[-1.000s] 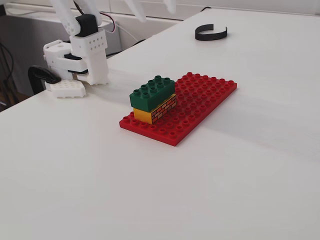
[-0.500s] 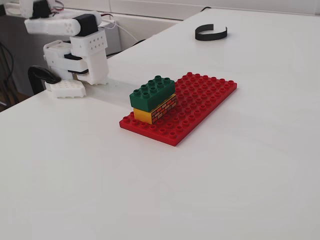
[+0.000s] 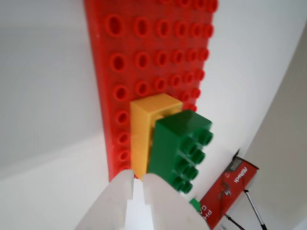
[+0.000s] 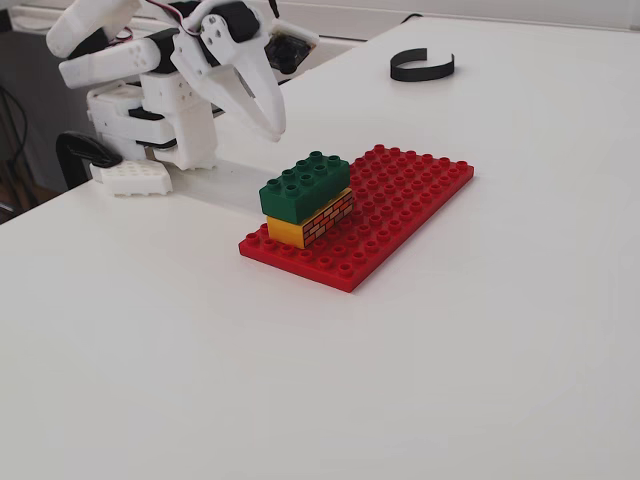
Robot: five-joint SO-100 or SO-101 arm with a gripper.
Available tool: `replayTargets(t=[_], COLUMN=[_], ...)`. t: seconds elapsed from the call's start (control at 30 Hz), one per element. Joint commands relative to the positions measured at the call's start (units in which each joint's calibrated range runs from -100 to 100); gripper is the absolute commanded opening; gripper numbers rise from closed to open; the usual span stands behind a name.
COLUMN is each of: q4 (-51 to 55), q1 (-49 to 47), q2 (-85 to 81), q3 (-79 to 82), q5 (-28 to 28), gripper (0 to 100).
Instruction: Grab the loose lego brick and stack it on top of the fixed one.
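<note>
Green brick [image 4: 304,183] sits on yellow brick [image 4: 309,220], skewed, long axes roughly matched, on red baseplate [image 4: 400,200] | gripper [image 4: 272,122] empty, fingers nearly together; hovers up-left of stack in fixed view, apart | stack looks done; pressing flush may remain

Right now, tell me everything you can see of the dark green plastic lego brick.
The dark green plastic lego brick is a rectangular block, glossy and plain-sided, with two rows of four round studs on top. It lies flat and level on the yellow brick with the brick-wall pattern, slightly offset so the yellow shows beyond its edge in the wrist view. That yellow brick stands near one end of the red studded baseplate. Nothing grips it; the white pincer hangs apart, up and to the left in the fixed view.
</note>
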Motion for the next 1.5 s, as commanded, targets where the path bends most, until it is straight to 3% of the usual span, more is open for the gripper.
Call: replayTargets(t=[0.0,0.23,1.47], q4=[-0.6,-0.3,-0.4], q1=[0.4,0.7,4.1], q2=[-0.6,-0.6,-0.5], q3=[4.3,8.6,8.5], q5=[-0.1,-2.8,-2.8], gripper=[1,1,1])
